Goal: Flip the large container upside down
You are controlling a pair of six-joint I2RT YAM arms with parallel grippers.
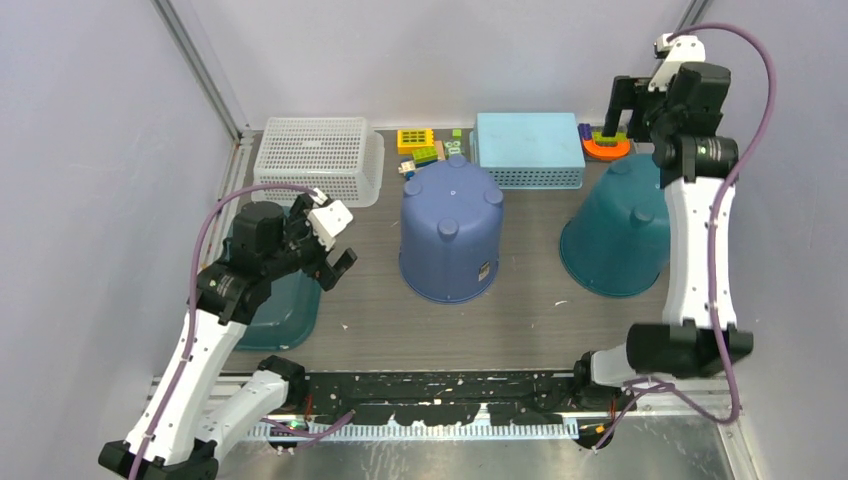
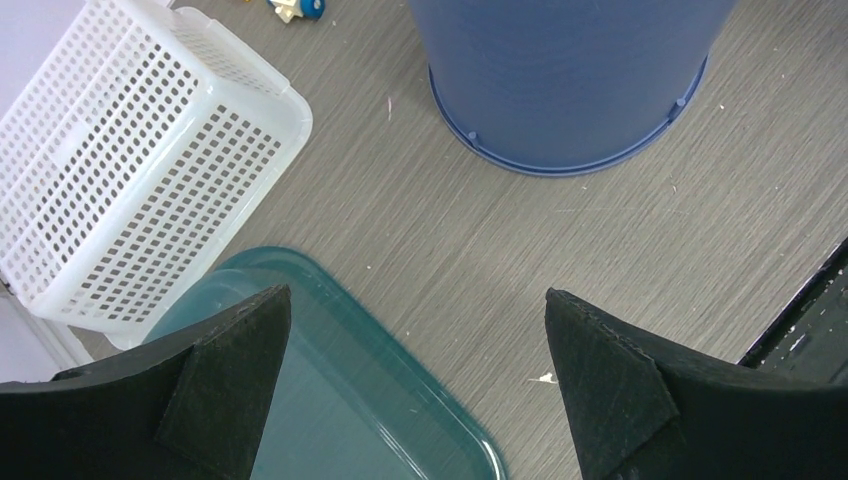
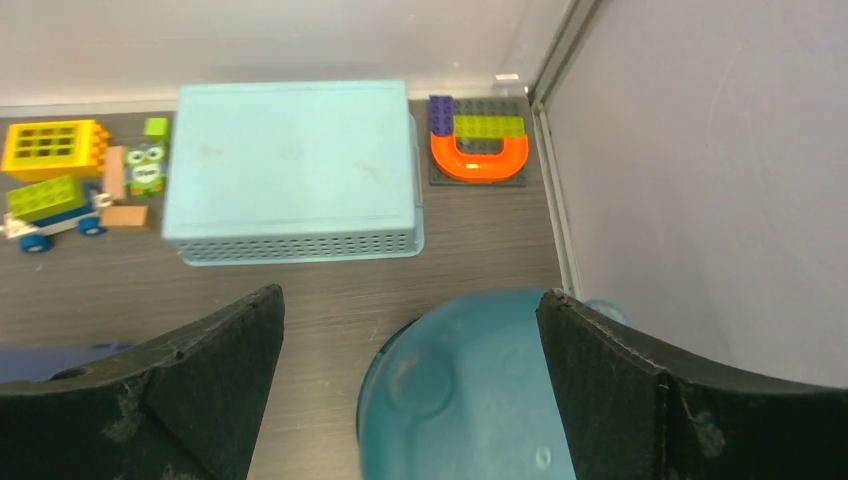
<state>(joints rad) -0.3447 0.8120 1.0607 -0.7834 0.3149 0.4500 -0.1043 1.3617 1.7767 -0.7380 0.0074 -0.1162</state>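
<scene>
A large teal container [image 1: 620, 230] stands mouth down at the right of the table, its bumped base [image 3: 480, 390] facing up. My right gripper [image 1: 625, 125] hangs open above its far side, and in the right wrist view the right gripper [image 3: 410, 292] holds nothing. A large blue container [image 1: 452, 230] also stands mouth down in the middle, and its rim [image 2: 570, 150] rests on the table. My left gripper [image 1: 335, 262] is open and empty to the left of it. In the left wrist view the left gripper [image 2: 415, 292] hovers over the corner of a teal tub [image 2: 330, 400].
The teal tub [image 1: 285, 305] lies under the left arm. A white mesh basket [image 1: 320, 155] sits at the back left and a light blue basket [image 1: 528, 148] at the back middle. Toy bricks [image 1: 420, 148] and an orange horseshoe piece [image 1: 607, 145] lie along the back wall.
</scene>
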